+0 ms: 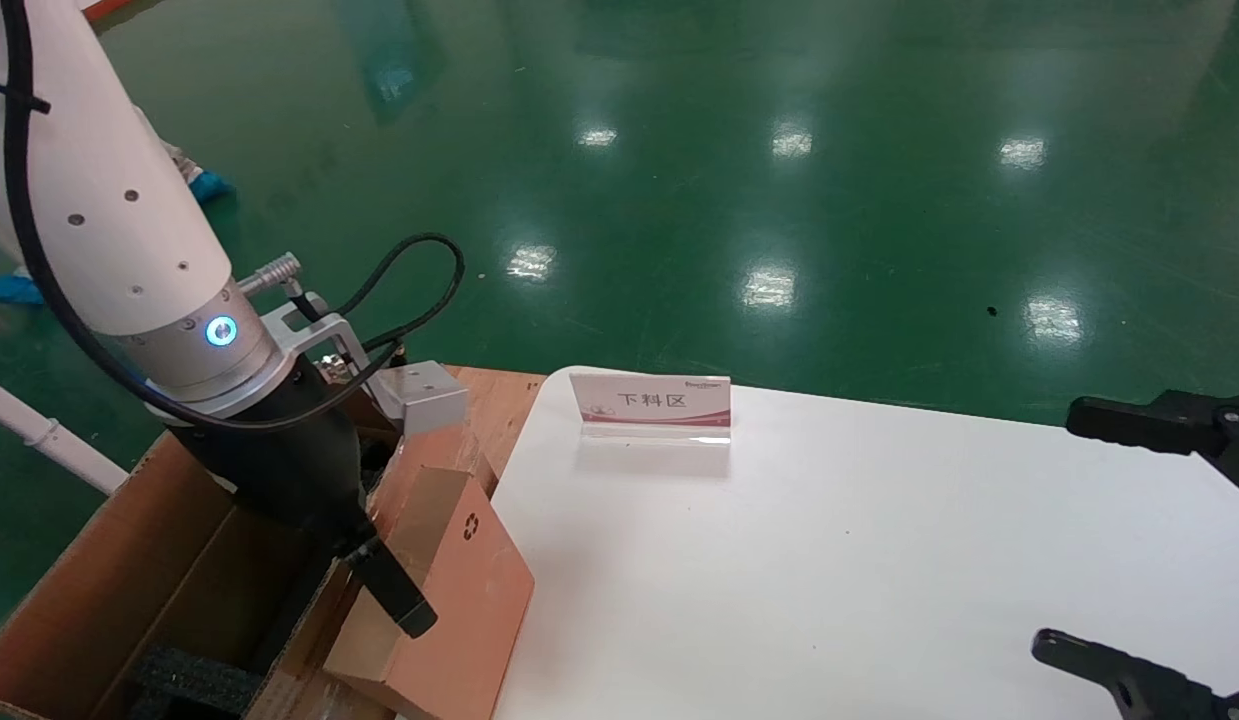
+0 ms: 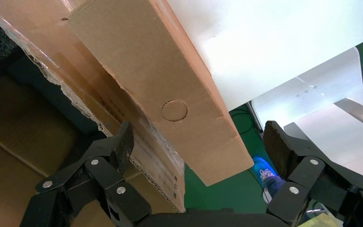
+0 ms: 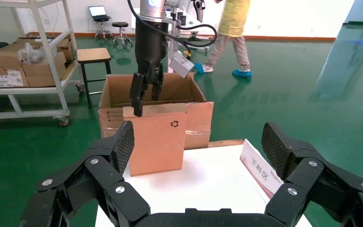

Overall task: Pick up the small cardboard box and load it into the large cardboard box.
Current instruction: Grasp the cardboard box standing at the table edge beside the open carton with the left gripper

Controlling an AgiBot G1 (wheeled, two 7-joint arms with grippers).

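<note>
Currently, status: the small cardboard box [image 1: 459,590] stands on edge at the left border of the white table [image 1: 829,560], leaning toward the large cardboard box [image 1: 129,590], which sits on the floor just beside the table.
Left gripper: the left gripper [image 3: 145,92] is at the top edge of the small cardboard box. In the left wrist view the fingers [image 2: 123,144] stand wide apart and the carton's narrow edge lies between them, touching neither pad as far as can be seen. The carton is judged to be unclamped.
Right gripper: the right gripper [image 3: 198,146] is parked above the table's right side, jaws spread, holding nothing.
Risk 1, tipping: the carton rests on a narrow edge at the table border. A nudge from one finger before the jaws close could topple it flat onto the table or off the edge.
Risk 2, snagging: the taped flap [image 2: 146,151] of the large cardboard box stands against the carton. One finger may close on the flap together with the carton, or the carton's lower corner may catch on the flap when lifted.
Risk 3, weak hold: a grip taken near one upper corner would let the carton swing and slip.
Bystander: a sign holder [image 1: 651,405] stands well apart on the table and poses no obstruction.
</note>
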